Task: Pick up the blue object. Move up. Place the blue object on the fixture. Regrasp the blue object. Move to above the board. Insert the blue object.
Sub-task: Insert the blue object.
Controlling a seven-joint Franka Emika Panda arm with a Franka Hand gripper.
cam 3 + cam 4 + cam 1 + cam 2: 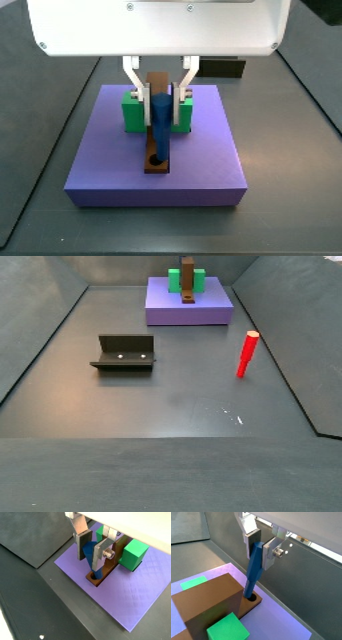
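Note:
My gripper is shut on the blue object, a thin blue stick held between the silver fingers in both wrist views. The stick hangs steeply downward. Its lower tip is beside and above the round hole at the end of the board, the narrow brown bar lying on the purple slab. In a side view the gripper is directly above the board, with the blue object upright between the fingers. The fixture stands bare on the floor, well away from the slab.
The purple slab carries the board and green blocks on either side of it, close to the fingers. A red peg stands on the dark floor to the right of the fixture. Sloped grey walls bound the floor.

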